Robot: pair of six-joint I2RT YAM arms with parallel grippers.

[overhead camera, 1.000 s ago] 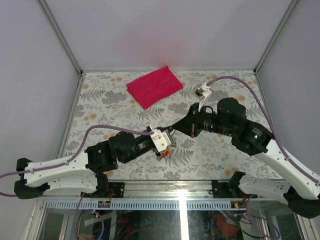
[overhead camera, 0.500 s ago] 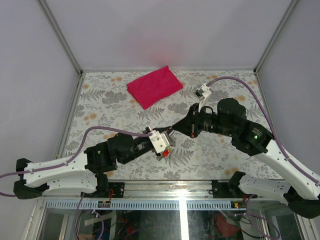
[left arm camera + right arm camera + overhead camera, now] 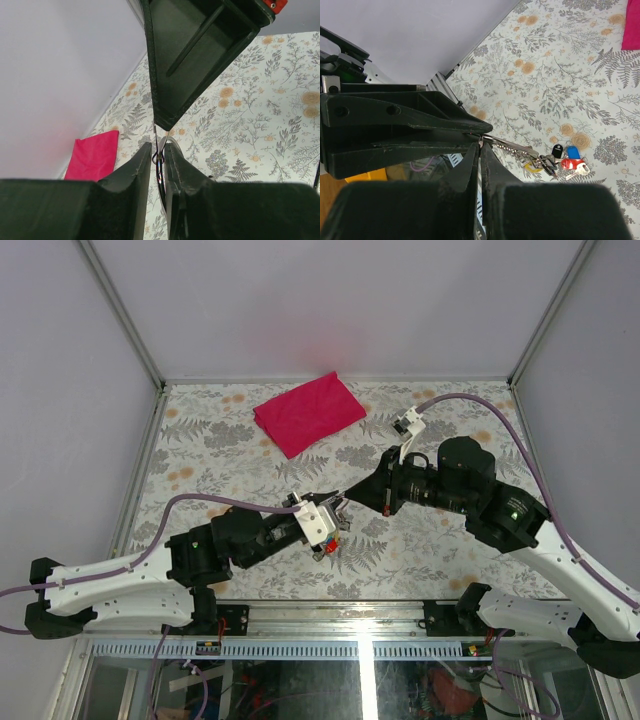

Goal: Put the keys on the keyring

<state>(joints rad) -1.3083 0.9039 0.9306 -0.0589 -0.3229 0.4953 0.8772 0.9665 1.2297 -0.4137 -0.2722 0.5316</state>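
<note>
The keyring is a thin silver ring held in the air between both grippers. My right gripper is shut on its edge. My left gripper is slightly open around the same ring, tip to tip with the right one. In the top view the two grippers meet over the near middle of the table. The black-headed keys and a yellow tag hang from the ring. The red key and blue key sit beside that bunch; I cannot tell whether they are threaded on.
A magenta folded cloth lies at the back middle of the floral table. Grey walls close the table on three sides. The metal rail runs along the near edge.
The left wrist has shifted slightly to the left. The left gripper has opened slightly; the right grip on the ring looks the same.
</note>
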